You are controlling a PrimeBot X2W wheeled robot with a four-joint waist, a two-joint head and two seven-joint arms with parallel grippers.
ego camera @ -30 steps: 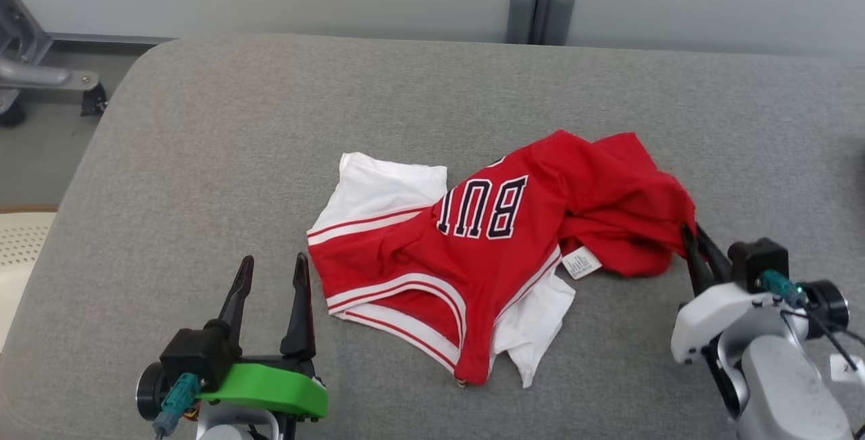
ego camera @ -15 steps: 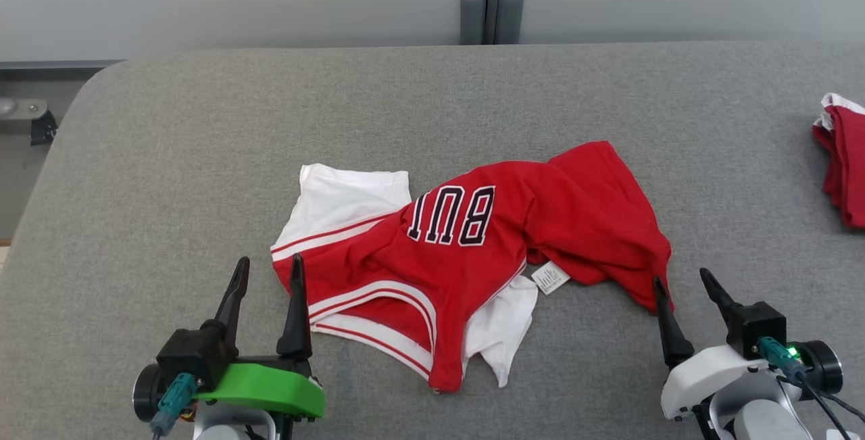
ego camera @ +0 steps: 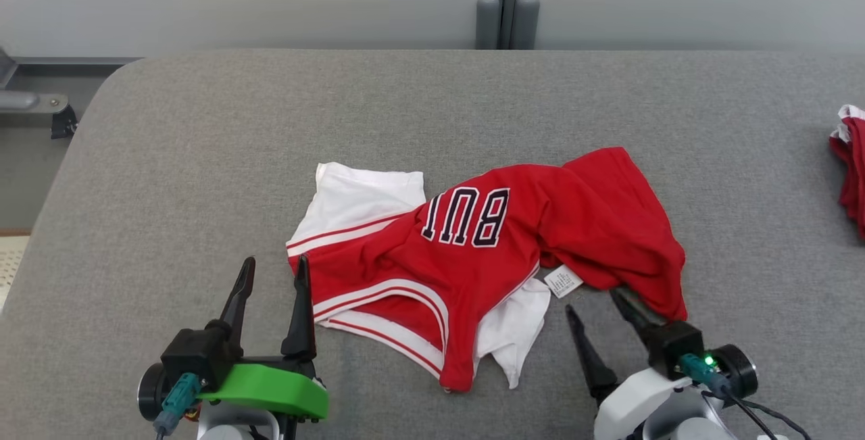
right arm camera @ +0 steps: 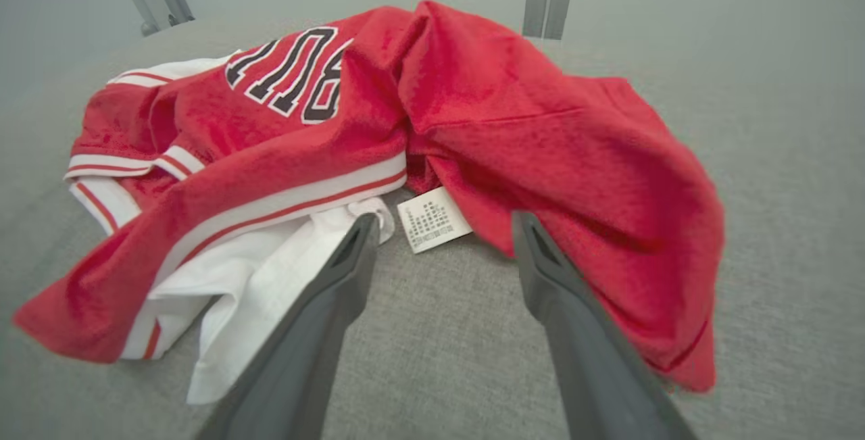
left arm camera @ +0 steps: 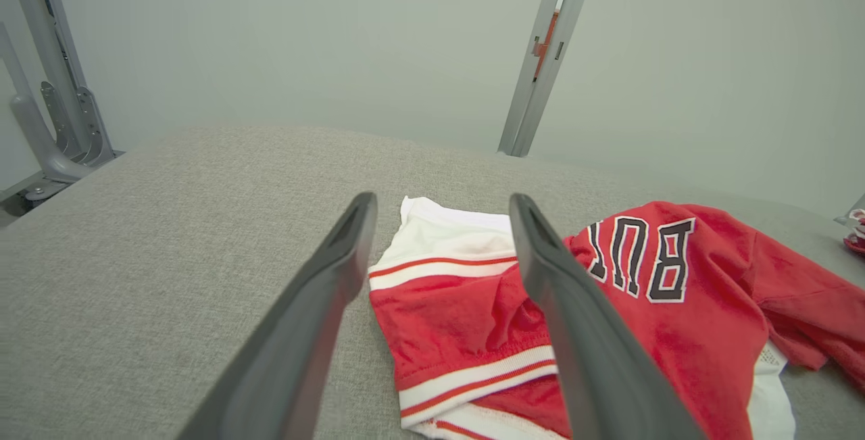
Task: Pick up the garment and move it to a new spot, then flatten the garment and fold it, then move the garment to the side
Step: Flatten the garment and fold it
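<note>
- Far left, off the table: grey metal frame (ego camera: 34, 99) by the wall.
- Grey fabric-covered table (ego camera: 203, 156) spans the head view.
- Left gripper (ego camera: 275, 261), near left: its 2 dark fingers are spread and hold nothing. The right-hand finger's tip is just beside the garment's left edge; whether it touches, I cannot tell. In the left wrist view the left gripper (left arm camera: 442, 203) points at the white and striped end of the cloth.
- Garment (ego camera: 473, 257): red jersey with white panels and red-and-white striped trim, lying crumpled at the table's centre, slightly toward the near side. White part at the left and far-left, red bulk bunched to the right. Dark, white-edged letters read upside down from the head view. A white flap pokes out at the near edge. Garment (left arm camera: 473, 318) and garment (right arm camera: 540, 129) also fill much of both wrist views.
- White care label (ego camera: 563, 282) sticks out of the near hem, flat on the table; label (right arm camera: 432, 219) sits just beyond the right fingertips.
- Right gripper (ego camera: 592, 300), near right: fingers wide apart, nothing pinched. The right-hand finger lies against the garment's near-right hem, overlapping the cloth's edge; the left-hand finger is over bare table.
- Far wall behind: grey upright post (ego camera: 507, 1).
- Right edge: second red cloth (ego camera: 853, 169) with white trim, well apart from the garment.
</note>
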